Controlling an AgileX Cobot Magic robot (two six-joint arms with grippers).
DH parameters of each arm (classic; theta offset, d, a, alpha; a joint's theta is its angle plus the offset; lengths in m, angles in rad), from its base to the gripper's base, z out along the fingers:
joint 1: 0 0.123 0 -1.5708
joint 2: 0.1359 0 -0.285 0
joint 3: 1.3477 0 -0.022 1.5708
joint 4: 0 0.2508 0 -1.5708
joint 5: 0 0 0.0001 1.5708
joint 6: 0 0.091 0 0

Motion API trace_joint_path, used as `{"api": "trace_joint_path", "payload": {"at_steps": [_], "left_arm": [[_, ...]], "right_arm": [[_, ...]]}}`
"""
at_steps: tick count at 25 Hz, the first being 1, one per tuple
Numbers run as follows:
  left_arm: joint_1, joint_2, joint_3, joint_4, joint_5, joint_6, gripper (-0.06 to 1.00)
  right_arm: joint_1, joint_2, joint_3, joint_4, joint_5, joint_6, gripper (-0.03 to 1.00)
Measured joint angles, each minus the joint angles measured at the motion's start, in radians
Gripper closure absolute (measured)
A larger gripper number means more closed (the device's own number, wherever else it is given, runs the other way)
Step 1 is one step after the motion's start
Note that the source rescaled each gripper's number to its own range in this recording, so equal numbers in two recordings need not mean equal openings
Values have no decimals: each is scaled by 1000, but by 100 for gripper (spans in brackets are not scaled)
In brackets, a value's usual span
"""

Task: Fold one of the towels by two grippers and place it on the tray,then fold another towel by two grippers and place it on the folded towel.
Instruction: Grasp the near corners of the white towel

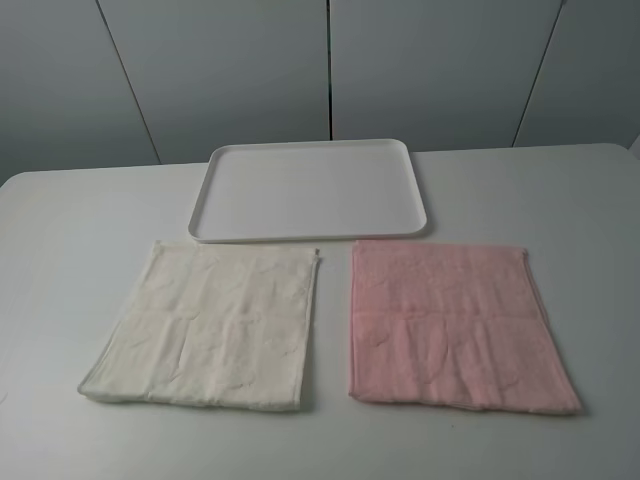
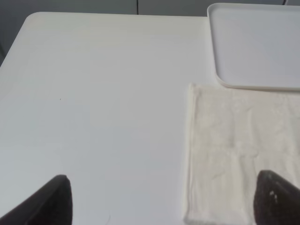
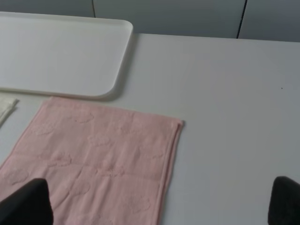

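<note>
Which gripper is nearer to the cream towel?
Left. The left gripper hangs open over the cream towel at its outer edge. The right gripper hangs over the pink towel, with the cream one beyond it.

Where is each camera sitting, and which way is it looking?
Exterior high: mounted high, looking down on the tray, cream towel and pink towel; no robot parts show.
Left wrist: on the left wrist, looking over the cream towel toward the tray; the open left gripper shows.
Right wrist: on the right wrist, looking over the pink towel toward the tray; the open right gripper shows.
Shared: both wrist views see the tray.
</note>
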Motion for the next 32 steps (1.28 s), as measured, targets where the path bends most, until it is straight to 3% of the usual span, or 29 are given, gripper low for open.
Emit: {"api": "trace_joint_path", "payload": {"at_steps": [32], "left_arm": [[0,0,0,0,0,0,-5]], "right_arm": [[0,0,0,0,0,0,-3]]}}
